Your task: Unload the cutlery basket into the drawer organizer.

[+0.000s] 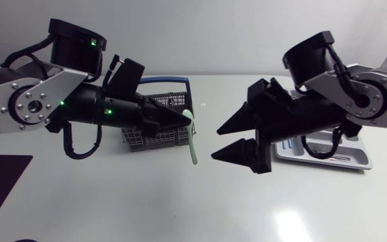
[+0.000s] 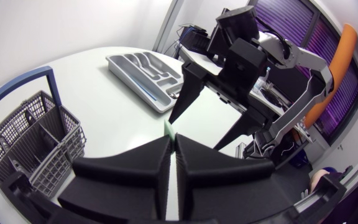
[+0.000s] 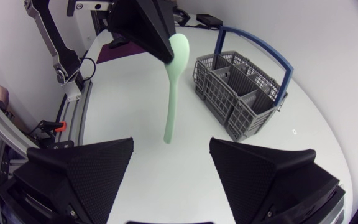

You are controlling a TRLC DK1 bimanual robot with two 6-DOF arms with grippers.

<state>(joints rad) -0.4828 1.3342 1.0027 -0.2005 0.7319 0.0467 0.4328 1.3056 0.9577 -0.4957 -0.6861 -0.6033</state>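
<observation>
Above the bench's middle: the left claw (image 1: pixel 180 119) is clamped on a spoon (image 1: pixel 193 144), both fingertips pinching its wider upper end. The handle hangs down from it toward the bench (image 1: pixel 113 202).
Spoon to right claw: the right claw (image 1: pixel 217 142) faces the spoon from the organizer's side. Its fingers are spread wide and grip nothing. The spoon's lower end hangs ahead of the gap between them and touches neither finger.
Spoon to basket: the spoon hangs outside the basket (image 1: pixel 154 140), near its corner on the right claw's side.
Organizer: the organizer (image 1: pixel 356 160) lies flat on the bench, well apart from the basket.
Head view shows: both arms meet over the middle of the bench, with the spoon between the two claws. The right arm covers much of the organizer, and the left arm covers part of the basket.
Left wrist view shows: only a sliver of green is visible beyond the closed fingertips. The whole organizer is in sight, with its moulded compartments.
Right wrist view shows: the spoon's full length is visible, and so are the basket's inner dividers.
Spoon's look: it is pale green, made in one piece, with a slender, slightly curved handle.
Basket's look: it is grey mesh with a blue hoop handle standing upright.
</observation>
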